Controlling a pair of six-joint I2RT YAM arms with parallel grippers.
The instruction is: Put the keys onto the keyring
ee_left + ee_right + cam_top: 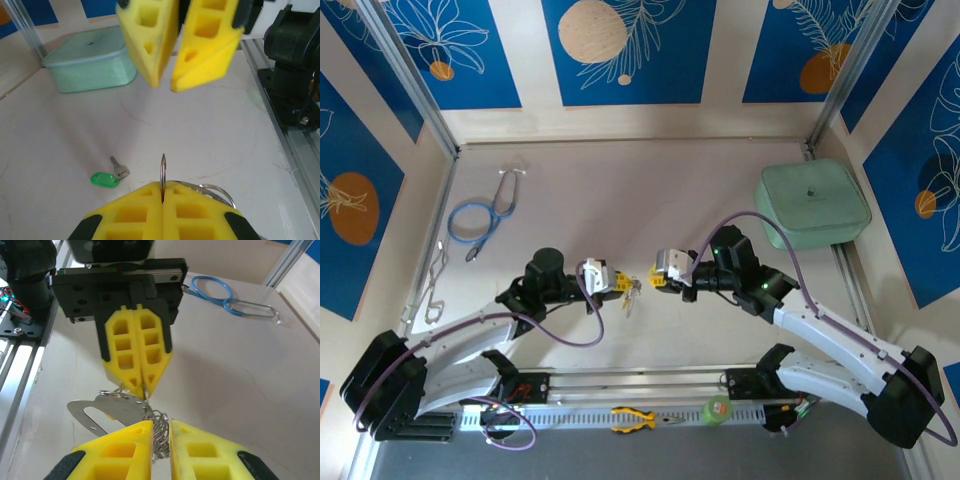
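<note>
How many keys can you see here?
1. A key with a green top lies flat on the table, apart from the keyring pinched in the left gripper. Others may be hidden among its rings.

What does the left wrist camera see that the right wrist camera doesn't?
Left wrist camera: the green key lying on the table, with the mint box farther back. Right wrist camera: the blue stethoscope far behind. Both: the left fingers pinched shut on the keyring, facing the right fingers.
</note>
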